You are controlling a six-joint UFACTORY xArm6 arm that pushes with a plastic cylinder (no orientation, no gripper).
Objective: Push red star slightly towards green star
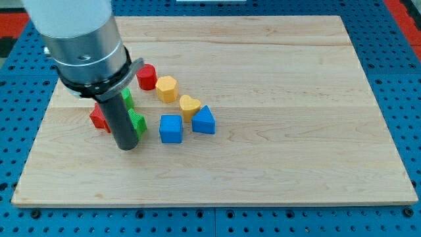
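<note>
The red star [99, 118] lies at the board's left, partly hidden behind my rod. The green star [138, 124] lies just to its right, also partly hidden by the rod. My tip [126, 146] rests on the board just below and between the two, touching or nearly touching the green star's left side. A second green block [127, 99] peeks out above, behind the rod.
A red cylinder [146, 77], a yellow hexagon [167, 88], a yellow heart [189, 105], a blue triangular block [204, 120] and a blue cube [171, 128] lie right of the rod. The wooden board [276, 164] sits on a blue pegboard table.
</note>
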